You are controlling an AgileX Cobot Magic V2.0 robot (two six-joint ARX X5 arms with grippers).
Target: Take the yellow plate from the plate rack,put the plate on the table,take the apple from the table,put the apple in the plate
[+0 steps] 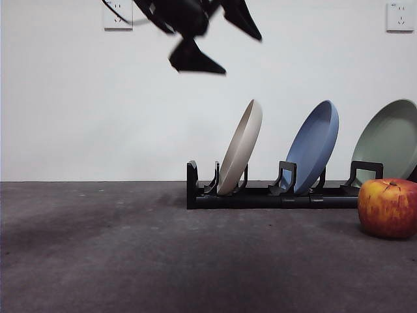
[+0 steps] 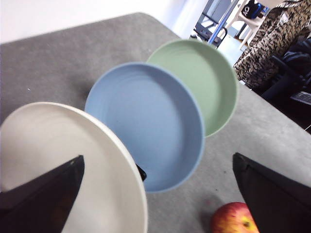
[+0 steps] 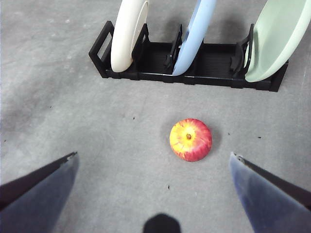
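Note:
The yellow plate [image 1: 241, 147], cream coloured, stands on edge in the end slot of the black plate rack [image 1: 280, 195]. My left gripper [image 1: 238, 53] hangs open high above the plate and slightly to its left. In the left wrist view the left gripper [image 2: 158, 156] has its jaws spread wide, one over the yellow plate [image 2: 68, 141]. The red and yellow apple [image 1: 389, 207] lies on the table [image 1: 130, 248] in front of the rack's far end. My right gripper [image 3: 153, 154] is open, high above the apple [image 3: 190, 140], holding nothing.
A blue plate [image 1: 314, 147] and a pale green plate [image 1: 391, 140] stand in the rack's other slots. The right wrist view shows the rack [image 3: 160, 65] with all three plates leaning in it. Wall sockets [image 1: 117, 14] sit high on the white wall.

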